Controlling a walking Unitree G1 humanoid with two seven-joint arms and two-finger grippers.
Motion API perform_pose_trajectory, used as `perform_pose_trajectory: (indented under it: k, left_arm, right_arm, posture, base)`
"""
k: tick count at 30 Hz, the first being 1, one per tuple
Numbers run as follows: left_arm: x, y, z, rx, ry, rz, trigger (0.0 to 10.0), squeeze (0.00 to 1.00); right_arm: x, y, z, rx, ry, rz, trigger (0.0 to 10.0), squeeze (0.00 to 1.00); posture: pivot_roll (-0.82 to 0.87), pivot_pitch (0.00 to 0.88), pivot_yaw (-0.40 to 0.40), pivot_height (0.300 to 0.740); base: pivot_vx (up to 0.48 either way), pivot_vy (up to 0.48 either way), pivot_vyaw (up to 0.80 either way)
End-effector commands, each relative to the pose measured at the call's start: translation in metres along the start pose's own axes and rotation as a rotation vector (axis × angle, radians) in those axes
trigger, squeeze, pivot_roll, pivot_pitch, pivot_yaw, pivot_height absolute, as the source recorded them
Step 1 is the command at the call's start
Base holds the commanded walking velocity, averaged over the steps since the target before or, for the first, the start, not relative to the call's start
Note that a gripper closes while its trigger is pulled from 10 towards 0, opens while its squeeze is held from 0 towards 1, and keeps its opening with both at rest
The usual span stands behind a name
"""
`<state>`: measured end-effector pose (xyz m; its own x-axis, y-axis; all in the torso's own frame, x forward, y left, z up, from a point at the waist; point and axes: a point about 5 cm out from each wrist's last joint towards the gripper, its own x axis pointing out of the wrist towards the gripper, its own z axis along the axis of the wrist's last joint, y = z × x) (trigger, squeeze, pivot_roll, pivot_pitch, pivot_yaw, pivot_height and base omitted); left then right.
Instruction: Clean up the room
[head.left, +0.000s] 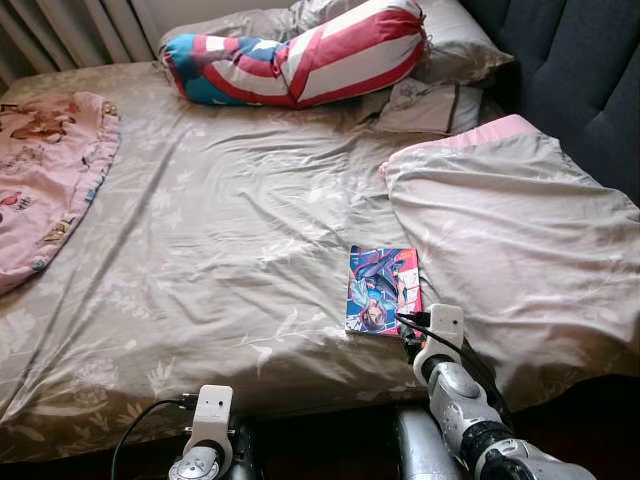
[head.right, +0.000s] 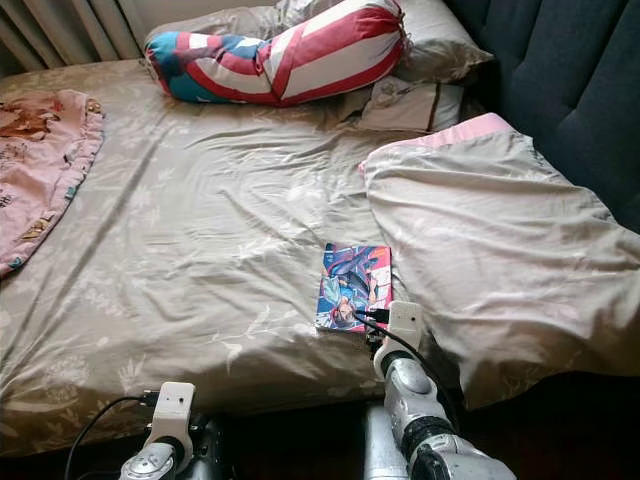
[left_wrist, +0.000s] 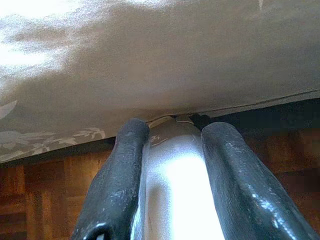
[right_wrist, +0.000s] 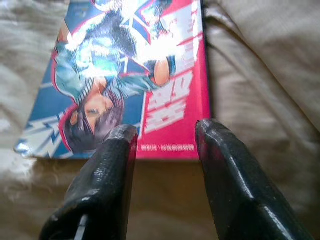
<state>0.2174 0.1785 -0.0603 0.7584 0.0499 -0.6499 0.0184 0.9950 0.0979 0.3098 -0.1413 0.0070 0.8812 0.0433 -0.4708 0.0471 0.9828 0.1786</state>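
A glossy comic book (head.left: 382, 290) with a blue and red cover lies flat on the beige bed sheet (head.left: 220, 250), near the bed's front edge. My right gripper (right_wrist: 165, 137) is open and low over the sheet. Its fingertips (right_wrist: 120, 137) stop just short of the book's (right_wrist: 135, 75) near edge, which faces the gap between them. The right wrist (head.left: 445, 330) shows just in front of the book. My left arm (head.left: 210, 425) hangs below the bed's front edge. The left gripper (left_wrist: 172, 130) has its fingers apart, with a silvery rounded surface (left_wrist: 175, 185) showing in the gap.
A rumpled beige duvet with a pink edge (head.left: 510, 240) lies right of the book. A striped red, white and blue bolster (head.left: 300, 55) and a pillow (head.left: 450, 40) lie at the head. A pink patterned blanket (head.left: 45, 180) is at the left. A dark headboard (head.left: 590, 70) is on the right.
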Motion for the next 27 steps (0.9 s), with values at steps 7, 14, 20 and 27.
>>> perform_pose_trajectory:
  k: [7, 14, 20, 27]
  left_arm:
    - [-0.029, -0.010, -0.075, 0.017, 0.286, -0.050, 10.0, 0.00]
    - [-0.028, -0.010, -0.075, 0.020, 0.284, -0.052, 10.0, 0.00]
    - [-0.029, -0.009, -0.076, 0.020, 0.286, -0.049, 10.0, 0.00]
    - [-0.034, -0.007, -0.084, 0.027, 0.293, -0.043, 10.0, 0.00]
  right_arm:
    - [-0.003, 0.006, -0.013, 0.117, 0.028, -0.069, 10.0, 0.00]
    - [-0.007, 0.009, -0.030, 0.180, 0.086, -0.035, 10.0, 0.00]
    - [-0.007, 0.007, -0.030, 0.200, 0.105, -0.042, 10.0, 0.00]
    - [-0.006, 0.003, -0.026, 0.212, 0.098, -0.060, 10.0, 0.00]
  posture:
    - [0.02, 0.172, 0.027, 0.560]
    - [0.02, 0.176, 0.027, 0.560]
    - [0.04, 0.189, 0.029, 0.560]
    - [0.07, 0.215, 0.038, 0.560]
  base:
    - [0.000, 0.000, 0.00]
    - [0.000, 0.000, 0.00]
    - [0.000, 0.000, 0.00]
    - [0.000, 0.000, 0.00]
